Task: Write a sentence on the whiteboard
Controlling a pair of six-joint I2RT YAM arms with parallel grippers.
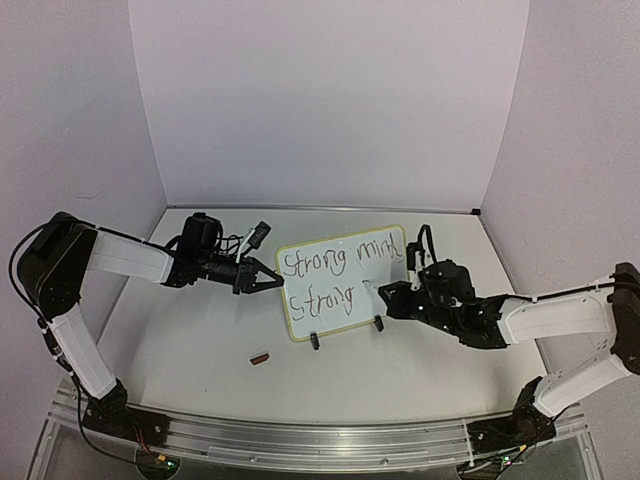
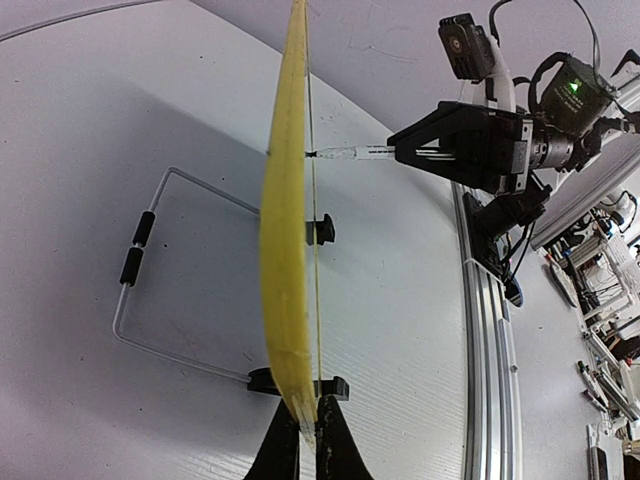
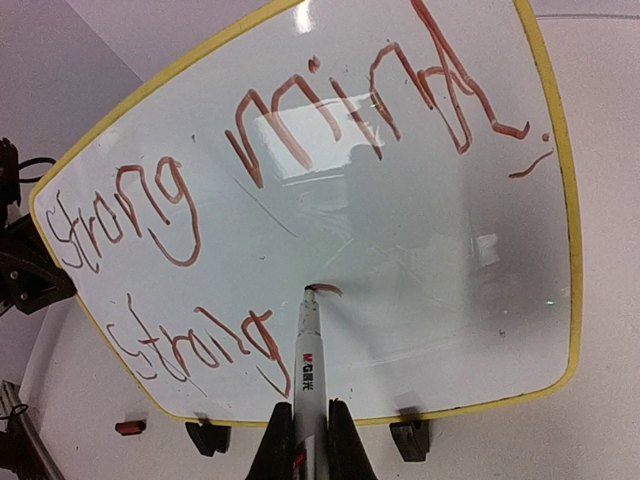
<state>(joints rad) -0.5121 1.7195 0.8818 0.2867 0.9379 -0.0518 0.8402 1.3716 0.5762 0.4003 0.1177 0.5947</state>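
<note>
The whiteboard (image 1: 345, 300) stands upright on its wire stand at mid-table. The sentence (image 1: 335, 262) reads "Strong mind" above "Strong". In the right wrist view, a short fresh stroke (image 3: 330, 289) lies to the right of the lower word. My left gripper (image 1: 272, 280) is shut on the board's left edge. From the left wrist the yellow frame (image 2: 285, 230) shows edge-on, pinched between the left gripper's tips (image 2: 308, 428). My right gripper (image 3: 308, 435) is shut on a white marker (image 3: 306, 350), whose tip touches the board face (image 3: 420, 250).
A small red marker cap (image 1: 261, 357) lies on the table in front of the board's left corner. Black clips (image 3: 410, 438) hold the board's lower edge, and the wire stand (image 2: 150, 270) reaches out behind it. The aluminium rail (image 1: 320, 440) runs along the near edge.
</note>
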